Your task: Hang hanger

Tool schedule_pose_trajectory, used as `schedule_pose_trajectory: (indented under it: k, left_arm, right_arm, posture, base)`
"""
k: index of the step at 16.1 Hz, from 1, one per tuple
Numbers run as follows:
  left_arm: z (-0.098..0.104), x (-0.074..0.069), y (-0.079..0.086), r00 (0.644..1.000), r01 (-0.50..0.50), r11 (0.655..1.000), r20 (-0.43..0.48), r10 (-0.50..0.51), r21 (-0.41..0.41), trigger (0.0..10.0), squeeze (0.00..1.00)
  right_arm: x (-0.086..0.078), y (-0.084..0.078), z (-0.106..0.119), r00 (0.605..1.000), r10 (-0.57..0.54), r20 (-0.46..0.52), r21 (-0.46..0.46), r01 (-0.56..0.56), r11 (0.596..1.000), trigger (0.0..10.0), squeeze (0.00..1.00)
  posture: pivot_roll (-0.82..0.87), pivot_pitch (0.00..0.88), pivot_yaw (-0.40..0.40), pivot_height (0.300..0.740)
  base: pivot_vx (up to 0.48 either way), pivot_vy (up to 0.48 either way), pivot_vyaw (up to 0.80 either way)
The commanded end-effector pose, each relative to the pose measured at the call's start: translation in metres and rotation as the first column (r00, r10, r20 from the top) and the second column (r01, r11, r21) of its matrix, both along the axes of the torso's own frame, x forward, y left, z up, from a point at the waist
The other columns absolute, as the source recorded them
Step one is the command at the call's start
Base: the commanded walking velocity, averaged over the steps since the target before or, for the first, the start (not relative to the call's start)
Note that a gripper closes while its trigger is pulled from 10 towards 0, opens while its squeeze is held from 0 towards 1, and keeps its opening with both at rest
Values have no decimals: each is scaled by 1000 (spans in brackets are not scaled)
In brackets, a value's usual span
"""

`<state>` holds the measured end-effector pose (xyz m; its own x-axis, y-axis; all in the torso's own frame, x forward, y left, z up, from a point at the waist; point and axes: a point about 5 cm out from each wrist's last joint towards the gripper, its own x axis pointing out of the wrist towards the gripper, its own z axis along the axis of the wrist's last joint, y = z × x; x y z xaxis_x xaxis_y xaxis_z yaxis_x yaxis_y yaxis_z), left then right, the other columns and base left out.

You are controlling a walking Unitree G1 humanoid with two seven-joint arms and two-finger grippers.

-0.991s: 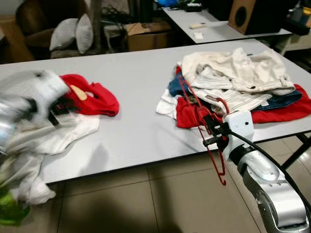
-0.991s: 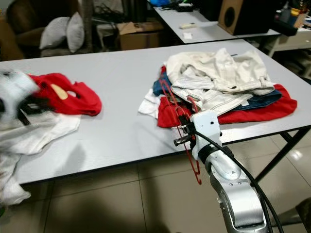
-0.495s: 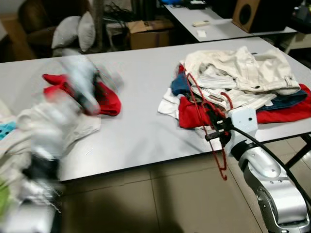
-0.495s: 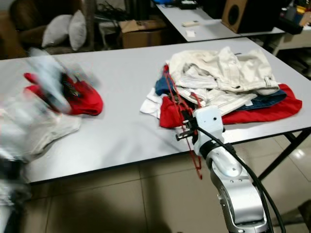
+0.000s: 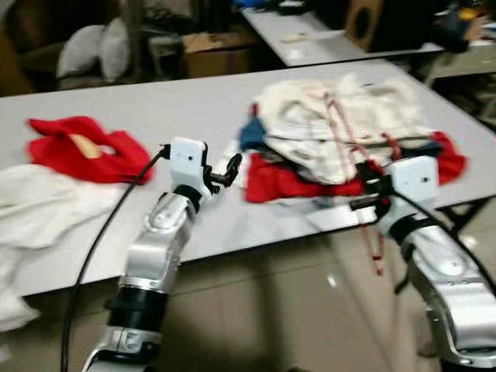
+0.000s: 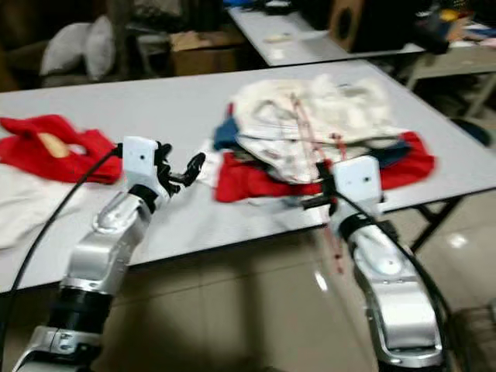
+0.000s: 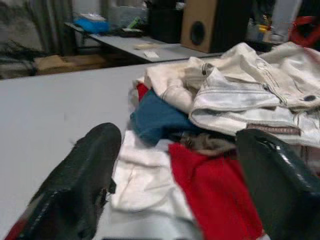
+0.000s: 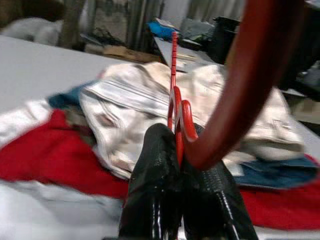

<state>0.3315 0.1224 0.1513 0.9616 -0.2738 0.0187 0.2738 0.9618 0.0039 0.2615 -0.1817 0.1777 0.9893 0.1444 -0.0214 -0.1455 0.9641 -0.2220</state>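
A thin red hanger [image 5: 345,136] slants from over the pile of clothes [image 5: 302,120] down past the table's front edge. My right gripper [image 5: 364,192] is shut on it near its hook, at the table's front right edge. In the right wrist view the two black fingers [image 8: 155,190] pinch the red hanger [image 8: 235,90] with the pile behind. My left gripper [image 5: 225,172] is open and holds nothing, low over the table just left of the pile. The left wrist view has its spread fingers [image 7: 75,185] on either side of the pile's white, blue and red cloth [image 7: 210,190].
A red garment [image 5: 85,151] and a white one [image 5: 46,209] lie at the left of the grey table [image 5: 155,101]. Behind stand a second table with a speaker [image 5: 370,19], a cardboard box [image 5: 213,50] and pillows [image 5: 93,50]. A tiled floor lies in front.
My left arm has swung from a blur at the left to the middle, gripper open beside the pile. The hanger has tilted up over the clothes. The camera has shifted.
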Motion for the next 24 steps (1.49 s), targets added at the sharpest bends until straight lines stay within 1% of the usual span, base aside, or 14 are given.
schedule_pose_trajectory:
  k: [1, 3, 7, 8, 9, 10, 11, 12, 14, 15, 18, 21, 23, 24]
  left_arm:
    - [-7, 0, 10, 998, -61, 998, -13, 61, 34, 10000, 910]
    - [-7, -2, 9, 999, -49, 995, 4, 49, 89, 10000, 914]
    - [-8, -3, 7, 999, -51, 991, 22, 49, 122, 10000, 914]
    - [-10, -4, 6, 998, -54, 991, 28, 51, 119, 10000, 898]
    - [-11, -5, 5, 998, -53, 992, 26, 50, 111, 10000, 737]
    - [-10, -6, 4, 999, -38, 994, 28, 35, 102, 10000, 722]
    - [-10, -6, 2, 1000, -15, 995, 29, 12, 101, 10000, 733]
    - [-10, -6, 2, 999, -6, 995, 34, 2, 104, 10000, 733]
    - [-8, -8, -1, 999, 28, 999, 44, -29, 35, 10000, 749]
    - [-7, -8, -2, 998, 36, 999, 46, -37, 31, 10000, 749]
    - [-7, -7, -2, 998, 30, 999, 45, -32, 33, 10000, 749]
    - [-7, -6, -1, 999, 28, 999, 45, -30, 33, 10000, 749]
    - [-6, -4, 1, 998, 12, 999, 54, -15, 53, 10000, 749]
    - [-2, -2, 7, 997, -25, 998, 70, 22, 51, 10000, 753]
  right_arm:
    - [1, 4, 5, 1000, 21, 16, -5, -21, 1000, 10000, 0]
    - [0, 3, 0, 1000, 22, -5, -9, -22, 1000, 10000, 0]
    - [-2, 3, -8, 999, 14, -38, -12, -14, 1000, 10000, 0]
    - [-3, 1, -12, 998, -1, -60, -20, 0, 1000, 10000, 0]
    - [-3, -1, -16, 997, -18, -81, -47, 14, 999, 10000, 0]
    - [-4, -3, -22, 995, -31, -95, -128, 19, 992, 10000, 0]
    - [-4, -3, -25, 994, -34, -105, -156, 18, 988, 10000, 0]
    - [-4, -3, -26, 993, -36, -112, -151, 18, 988, 10000, 0]
    - [-4, -4, -28, 991, -42, -130, -71, 33, 997, 10000, 0]
    - [-4, -4, -28, 991, -36, -126, -68, 28, 997, 10000, 0]
    - [-4, -1, -25, 993, -20, -112, -71, 12, 997, 10000, 0]
    - [-4, 2, -26, 994, -5, -107, -103, -6, 995, 10000, 0]
    - [-4, 6, -26, 995, 23, -99, -120, -35, 992, 10000, 0]
    - [-5, 9, -24, 994, 51, -94, -105, -61, 993, 10000, 0]
  posture:
    - [-152, 0, 27, 740]
    - [-154, 0, 24, 740]
    - [-154, 0, 27, 740]
    - [-157, 0, 34, 740]
    - [-158, 0, 34, 740]
    - [-157, 0, 31, 740]
    - [-157, 0, 31, 740]
    - [-156, 0, 29, 740]
    - [-156, 0, 29, 740]
    - [-155, 0, 27, 740]
    - [-157, 0, 31, 740]
    - [-158, 0, 35, 740]
    - [-158, 0, 37, 740]
    - [-158, 0, 37, 740]
  base:
    - [0, -480, 0]
    - [0, -480, 0]
    - [0, -480, 0]
    - [0, -281, 0]
    - [0, 0, 0]
    - [0, 0, 0]
    - [0, 0, 0]
    - [0, 0, 0]
    - [152, 0, -209]
    - [390, 0, -750]
    - [411, 0, -671]
    - [398, 0, 0]
    - [398, 0, 0]
    - [398, 0, 0]
